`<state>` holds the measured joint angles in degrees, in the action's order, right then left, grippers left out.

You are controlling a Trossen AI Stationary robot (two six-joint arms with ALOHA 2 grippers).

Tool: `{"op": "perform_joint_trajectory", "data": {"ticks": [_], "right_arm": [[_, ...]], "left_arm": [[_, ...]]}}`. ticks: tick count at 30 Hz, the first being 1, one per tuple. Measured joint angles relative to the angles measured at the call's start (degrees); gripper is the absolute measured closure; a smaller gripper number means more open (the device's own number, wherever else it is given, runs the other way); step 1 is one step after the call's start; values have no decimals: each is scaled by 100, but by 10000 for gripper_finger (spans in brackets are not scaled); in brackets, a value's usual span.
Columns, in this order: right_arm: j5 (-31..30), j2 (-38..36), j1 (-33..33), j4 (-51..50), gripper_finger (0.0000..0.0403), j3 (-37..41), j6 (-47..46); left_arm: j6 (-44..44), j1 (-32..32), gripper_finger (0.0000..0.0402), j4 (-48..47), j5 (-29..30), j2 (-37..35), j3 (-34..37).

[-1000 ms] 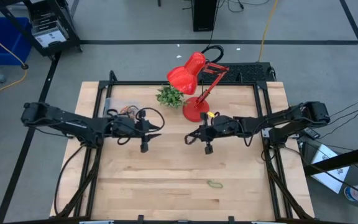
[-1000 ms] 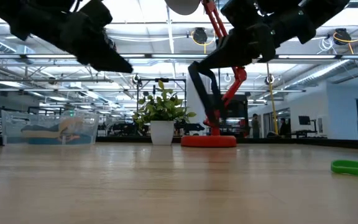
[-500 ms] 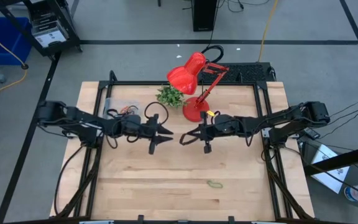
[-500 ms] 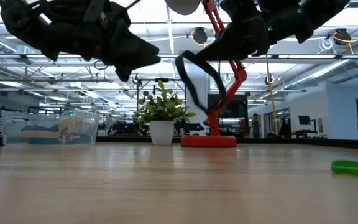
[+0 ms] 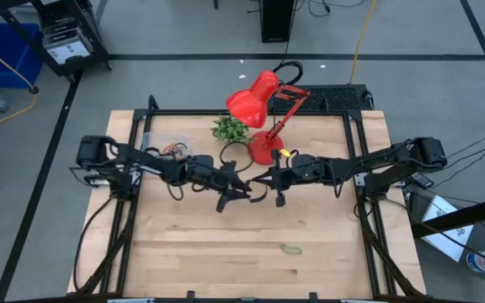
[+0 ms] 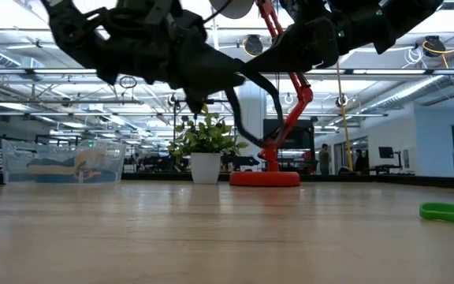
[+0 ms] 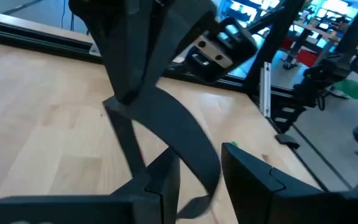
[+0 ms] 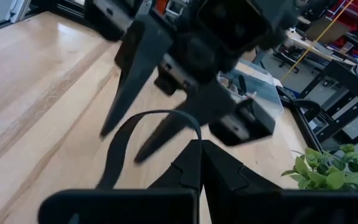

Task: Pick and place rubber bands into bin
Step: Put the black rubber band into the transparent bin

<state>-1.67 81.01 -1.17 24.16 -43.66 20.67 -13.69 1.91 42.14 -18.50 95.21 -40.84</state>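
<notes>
- I read this as a handover in mid-air: my right pincer (image 5: 257, 180), clamped fully shut, holds a black rubber band (image 6: 252, 106) that hangs as a loop above the middle of the surface (image 5: 310, 269).
- My left pincer (image 5: 244, 190) sits right at that loop, fingers partly apart; in its wrist view the band passes between them, but I cannot tell whether they grip it.
- The bin (image 5: 165, 145), clear plastic, sits at the far left of the surface, right beside the left arm, with bands already inside.
- Next, I judge, the left must close firmly before the right lets go, then carry the band to the bin.
- A green band (image 5: 290, 248) lies near the front edge, unpicked.
</notes>
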Motion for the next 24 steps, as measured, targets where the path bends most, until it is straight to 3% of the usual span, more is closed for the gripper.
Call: {"op": "perform_joint_trajectory", "data": {"ticks": [5,24], "right_arm": [[0,0,-4,-86,403,0,0],[-2,0,-4,-319,403,0,-42]], "left_arm": [[48,0,279,-122,0,295,-244],[326,5,288,-458,20,299,-262]]}}
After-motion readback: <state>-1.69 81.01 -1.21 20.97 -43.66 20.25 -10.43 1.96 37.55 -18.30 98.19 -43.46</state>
